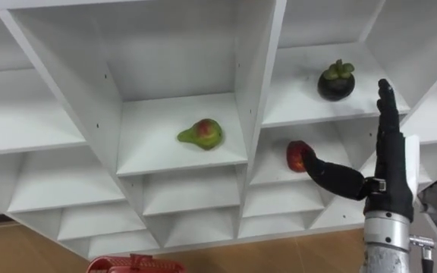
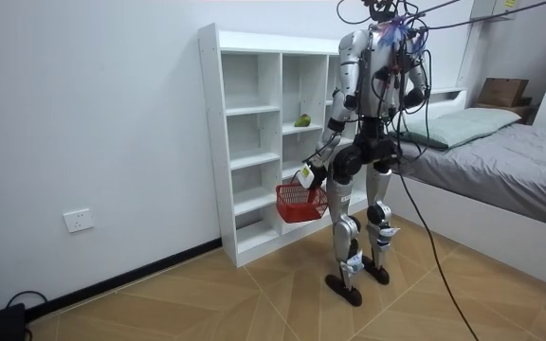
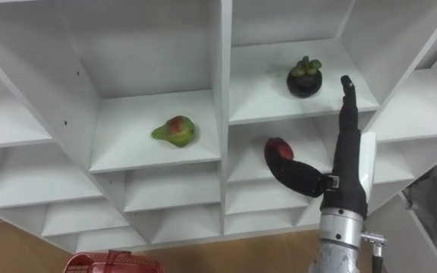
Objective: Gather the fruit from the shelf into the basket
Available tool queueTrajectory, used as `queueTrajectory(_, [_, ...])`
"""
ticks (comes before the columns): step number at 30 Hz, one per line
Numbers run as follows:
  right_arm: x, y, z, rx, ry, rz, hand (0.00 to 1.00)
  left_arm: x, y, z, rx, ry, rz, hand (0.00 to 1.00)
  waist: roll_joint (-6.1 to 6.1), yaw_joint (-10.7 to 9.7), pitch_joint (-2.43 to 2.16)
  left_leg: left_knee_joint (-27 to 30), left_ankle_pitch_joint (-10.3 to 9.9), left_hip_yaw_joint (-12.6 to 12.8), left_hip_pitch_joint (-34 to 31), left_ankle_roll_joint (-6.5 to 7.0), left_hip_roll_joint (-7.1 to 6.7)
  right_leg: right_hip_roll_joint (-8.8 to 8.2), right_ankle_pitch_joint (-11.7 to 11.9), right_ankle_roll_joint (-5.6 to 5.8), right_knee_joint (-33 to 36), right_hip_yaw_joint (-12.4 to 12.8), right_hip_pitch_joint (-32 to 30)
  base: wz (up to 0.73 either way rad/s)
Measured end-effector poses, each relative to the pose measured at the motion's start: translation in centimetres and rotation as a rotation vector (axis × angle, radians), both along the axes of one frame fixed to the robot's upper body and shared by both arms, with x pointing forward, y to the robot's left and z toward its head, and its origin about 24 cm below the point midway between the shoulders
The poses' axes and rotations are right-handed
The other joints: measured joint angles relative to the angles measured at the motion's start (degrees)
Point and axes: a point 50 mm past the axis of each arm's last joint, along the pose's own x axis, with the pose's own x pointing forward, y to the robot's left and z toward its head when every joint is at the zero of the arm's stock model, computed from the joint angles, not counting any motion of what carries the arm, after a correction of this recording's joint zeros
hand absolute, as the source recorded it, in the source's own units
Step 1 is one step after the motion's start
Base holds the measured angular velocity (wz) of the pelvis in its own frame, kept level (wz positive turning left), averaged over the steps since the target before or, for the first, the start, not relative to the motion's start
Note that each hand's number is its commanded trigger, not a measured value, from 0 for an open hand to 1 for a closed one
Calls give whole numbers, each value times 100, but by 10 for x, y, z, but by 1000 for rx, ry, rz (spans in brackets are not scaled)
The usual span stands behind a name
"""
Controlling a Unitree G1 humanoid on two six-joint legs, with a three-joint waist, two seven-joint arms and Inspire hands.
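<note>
I stand before a white closet (image 2: 245, 123) of open shelves. A green-and-red pear (image 1: 201, 134) lies in the middle compartment. A dark mangosteen (image 1: 336, 81) sits one compartment to the right on a higher level. Below it rests a red apple (image 1: 296, 155). My right hand (image 1: 393, 171) is raised in front of that right column, open, its fingers straight up past the mangosteen's shelf edge, and its thumb reaches left to the apple's side. My left hand (image 2: 308, 175) hangs low, shut on the handle of a red basket (image 2: 297, 203), whose rim (image 1: 135, 265) shows at the bottom.
The other compartments (image 1: 59, 182) hold nothing. A bed (image 2: 510, 152) stands at the room view's right, close at my right side. A wall socket (image 2: 79, 221) is at the room view's left, above wooden floor (image 2: 254, 294).
</note>
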Motion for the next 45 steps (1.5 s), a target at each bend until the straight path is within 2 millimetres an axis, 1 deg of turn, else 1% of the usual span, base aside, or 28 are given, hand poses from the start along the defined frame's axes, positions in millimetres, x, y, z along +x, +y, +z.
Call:
queueTrajectory(6, [4,0,7,-2,-31,6,0,1,0,0,-12,-3,-9,100,-24,2,-1,1,0,0,61,0,0,1,0,0,-3,6,27,0])
queueTrajectory(11, [16,-2,18,11,-85,18,0,1,0,0,-14,-2,-9,100,-68,7,7,2,0,-4,129,0,2,2,2,-2,-8,-6,122,1])
queueTrajectory(16, [23,-3,25,3,-114,22,0,1,1,0,-18,1,-4,100,-88,6,11,1,0,-4,172,0,5,2,2,-2,-7,-19,151,0])
queueTrajectory(18, [25,-7,28,1,-126,13,0,1,1,0,-19,2,-5,100,-88,15,11,0,0,-5,170,0,6,1,2,-2,-7,-25,153,2])
queueTrajectory(21, [30,-18,34,32,-150,-23,0,0,3,0,-22,6,4,100,-89,11,12,0,0,-8,172,0,6,0,2,-2,-9,-34,174,0])
queueTrajectory(22, [31,-21,36,40,-157,-32,0,0,4,0,-22,8,7,100,-90,5,23,0,0,-10,182,1,7,0,2,-2,-15,-39,212,0])
queueTrajectory(23, [33,-23,36,55,-160,-36,0,-1,4,0,-20,13,10,100,-93,3,23,0,0,-11,184,0,8,0,2,-2,-16,-42,215,0])
queueTrajectory(27, [34,-26,36,82,-151,-39,0,-1,5,0,-20,13,11,100,-108,3,32,0,1,-11,181,0,10,1,2,-2,-17,-45,215,0])
queueTrajectory(29, [36,-30,35,98,-144,-44,0,-2,5,0,-15,25,5,100,-135,-21,44,0,1,-85,168,0,4,-5,2,-2,-18,-85,221,8])
queueTrajectory(31, [38,-34,34,117,-141,-59,0,-1,5,0,-16,24,7,100,-167,-20,53,2,1,-94,158,1,3,-6,2,-3,-18,-97,219,7])
queueTrajectory(33, [41,-37,34,130,-135,-67,0,-2,7,0,-15,28,11,100,-190,-8,45,4,2,-114,138,2,1,-9,2,-2,-18,-139,214,8])
queueTrajectory(35, [41,-39,34,123,-125,-70,0,-3,9,0,-10,32,15,100,-223,16,24,13,2,-120,133,1,3,-7,2,-3,-19,-148,216,2])
queueTrajectory(37, [41,-40,33,121,-116,-71,0,-3,11,0,-2,38,14,100,-234,24,16,15,2,-138,133,1,4,-7,3,-4,-16,-165,221,3])
queueTrajectory(39, [41,-43,32,118,-106,-82,0,-4,13,1,-2,44,22,100,-236,33,15,17,2,-144,133,2,4,-10,5,-6,-9,-176,221,0])
queueTrajectory(42, [43,-49,27,110,-78,-110,0,-5,15,1,0,46,32,100,-238,121,15,23,2,-147,133,2,5,-12,7,-9,0,-182,221,0])
queueTrajectory(45, [44,-51,24,107,-60,-109,0,-6,17,1,1,43,47,100,-252,146,14,56,2,-224,90,2,0,-17,7,-10,-4,-223,220,7])
